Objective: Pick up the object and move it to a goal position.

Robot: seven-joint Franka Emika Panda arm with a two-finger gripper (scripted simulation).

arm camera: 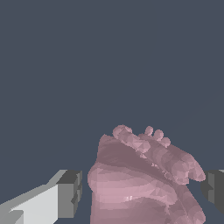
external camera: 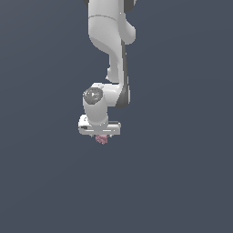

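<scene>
The object (external camera: 102, 139) is a small dusty-pink lumpy item right under the white hand of my gripper (external camera: 101, 136) in the exterior view. In the wrist view the object (arm camera: 140, 183) fills the space between my two grey fingertips (arm camera: 70, 192). One pad is at its side with a thin dark gap, and the other pad (arm camera: 214, 188) touches its knobbly edge. The gripper is still open around the object. The fingers themselves are mostly hidden by the white hand in the exterior view.
The white arm (external camera: 109, 41) comes down from the top of the exterior view. All around is a plain dark blue-grey background (external camera: 182, 159), with no other objects, edges or marker in view.
</scene>
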